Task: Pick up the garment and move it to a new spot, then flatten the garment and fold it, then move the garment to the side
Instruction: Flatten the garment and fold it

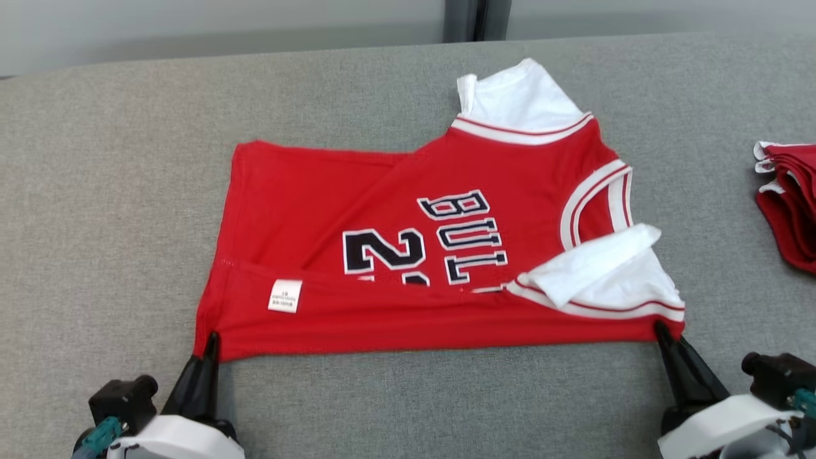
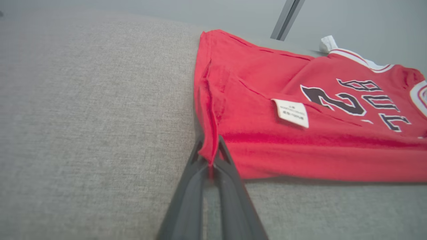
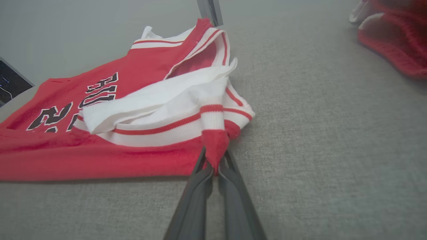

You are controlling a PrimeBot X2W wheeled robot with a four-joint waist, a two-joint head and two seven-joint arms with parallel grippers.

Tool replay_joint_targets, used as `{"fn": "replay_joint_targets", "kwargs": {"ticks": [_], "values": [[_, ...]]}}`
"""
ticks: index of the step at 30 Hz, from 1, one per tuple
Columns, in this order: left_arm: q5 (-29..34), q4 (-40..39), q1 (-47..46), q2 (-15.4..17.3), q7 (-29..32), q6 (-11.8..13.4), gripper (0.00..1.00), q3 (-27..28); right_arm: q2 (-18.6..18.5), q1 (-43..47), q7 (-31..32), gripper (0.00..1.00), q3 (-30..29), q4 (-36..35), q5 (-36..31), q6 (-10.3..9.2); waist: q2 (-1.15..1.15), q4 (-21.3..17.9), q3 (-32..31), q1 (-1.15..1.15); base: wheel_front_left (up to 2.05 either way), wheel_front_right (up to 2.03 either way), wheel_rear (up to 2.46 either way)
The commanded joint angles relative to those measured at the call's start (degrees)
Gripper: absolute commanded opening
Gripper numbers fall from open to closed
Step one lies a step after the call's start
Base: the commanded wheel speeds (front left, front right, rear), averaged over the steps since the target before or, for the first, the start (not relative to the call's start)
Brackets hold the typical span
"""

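The red jersey (image 1: 395, 255) lay on the grey cushion (image 1: 95, 191), near edge doubled over. The left gripper (image 1: 211, 341) was clamped on its near hem corner and the right gripper (image 1: 660, 330) on its near shoulder corner, both bites thin. An uneven pull could likely slip one corner free and skew the fold, or drag the loose white sleeve (image 1: 599, 261) askew

Read as a lab or test cell, not a home. The bench (image 1: 127, 191) was broad, flat, covered in plain grey fabric. Behind it a plain pale wall (image 1: 191, 32) with one dark vertical post (image 1: 475, 19). One red-and-white jersey (image 1: 382, 191) lay spread out, with a pile of matching red garments (image 1: 790, 204) at the bench's right edge. Dark panel corner (image 3: 10, 83) off to one side; couldn't tell what it was.
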Motion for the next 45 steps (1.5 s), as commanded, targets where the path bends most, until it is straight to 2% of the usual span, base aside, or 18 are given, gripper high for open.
{"fn": "replay_joint_targets", "kwargs": {"ticks": [1,8,13,14,15,16,17,25,29,36,45], "values": [[0.08,-0.89,1.31,0.89,0.18,0.81,0.00,0.36,-1.04,1.28,0.63,0.00,-0.09,-0.82,0.53,-0.01,0.00,0.12,-0.73,0.00,0.00,0.00,0.00],[-1.07,-7.12,9.27,0.05,3.31,3.94,0.00,-0.34,-1.41,8.88,3.32,0.00,-3.46,-4.41,0.63,-0.01,0.00,0.39,-3.94,0.00,0.00,0.00,0.00],[-1.81,-8.80,12.64,-0.10,5.15,4.69,0.00,-1.09,-0.28,11.84,4.49,0.00,-4.73,-5.77,0.23,-0.01,0.00,0.62,-5.08,0.00,0.00,0.00,0.00],[-1.99,-8.89,12.80,-0.21,5.33,4.68,0.15,-1.17,-0.11,12.13,4.59,0.00,-4.87,-5.85,0.19,-0.01,0.00,0.66,-5.20,0.00,0.00,0.00,0.00],[-1.95,-9.02,12.85,-0.29,5.17,4.82,0.50,-1.08,0.02,12.38,4.87,0.30,-4.98,-6.00,0.02,-0.01,0.00,0.66,-5.31,0.00,0.00,0.00,0.00],[-2.04,-8.98,12.96,-0.39,5.15,4.87,1.00,-1.09,0.31,12.51,4.98,0.46,-5.00,-6.22,-0.09,-0.01,0.00,0.64,-5.40,0.00,0.00,0.00,0.00],[-2.25,-8.84,13.14,-0.49,5.34,4.86,1.00,-1.20,0.53,12.53,5.00,1.00,-5.04,-6.46,-0.27,-0.01,0.00,0.56,-5.54,0.00,0.00,0.00,0.00],[1.01,-11.51,10.65,-0.46,0.72,6.88,1.00,-0.17,2.09,10.14,2.03,1.00,-9.57,-12.22,-4.02,0.00,0.00,-0.20,-6.03,0.00,0.00,0.00,0.00],[3.02,-14.13,9.29,-0.36,-0.82,7.74,1.00,1.25,3.00,8.18,3.02,1.00,-10.74,-15.66,-6.20,0.00,0.00,-0.90,-6.05,0.00,0.00,0.00,0.00],[5.03,-15.62,5.54,0.38,-1.16,7.42,1.00,1.53,3.99,5.03,5.30,1.00,-10.80,-17.90,-7.89,0.00,0.00,-0.96,-5.17,0.00,0.00,0.00,0.00],[5.10,-14.29,2.88,1.07,-0.49,7.09,1.00,1.23,4.30,3.22,5.22,1.00,-10.56,-18.77,-8.55,0.00,0.00,-1.10,-2.91,0.00,0.00,0.00,0.00]]}}
